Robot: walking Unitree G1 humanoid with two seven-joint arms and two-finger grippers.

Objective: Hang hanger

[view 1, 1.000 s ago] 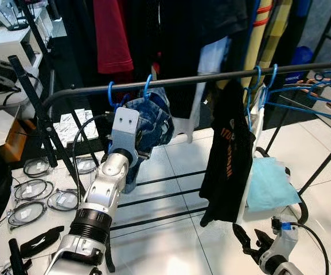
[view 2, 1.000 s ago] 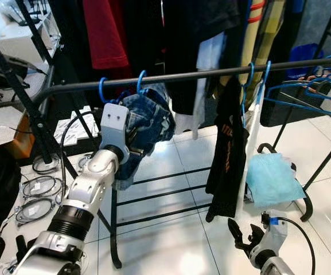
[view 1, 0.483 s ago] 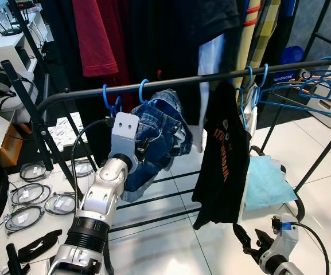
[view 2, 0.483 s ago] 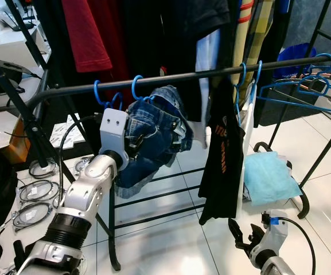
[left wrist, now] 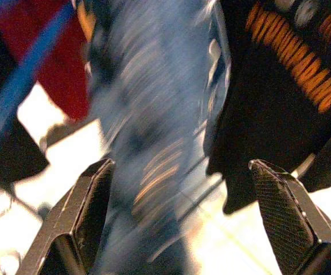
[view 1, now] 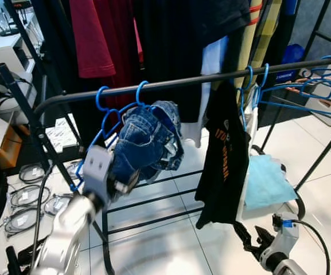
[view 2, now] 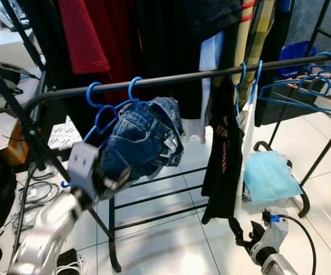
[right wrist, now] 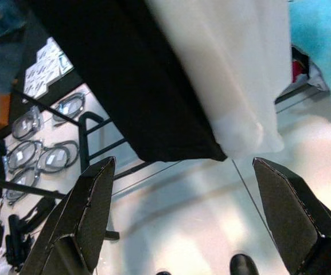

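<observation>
- Across the middle of your view runs a black clothes rail [view 1: 171,85], standing on glossy white floor tiles [view 1: 171,246].
- Your blue hanger [view 1: 109,117], carrying bunched denim jeans [view 1: 145,143], has its hook over the rail's left part.
- Your left gripper [left wrist: 179,217] sits low, just beside the jeans, fingers spread wide with nothing between them.
- Your right gripper [right wrist: 197,217] hangs near the floor, likewise spread and empty, under a black T-shirt [view 1: 225,154].
- Behind, you have dark and red garments [view 1: 90,34]; coiled cables [view 1: 24,197] lie on the floor at left.
</observation>
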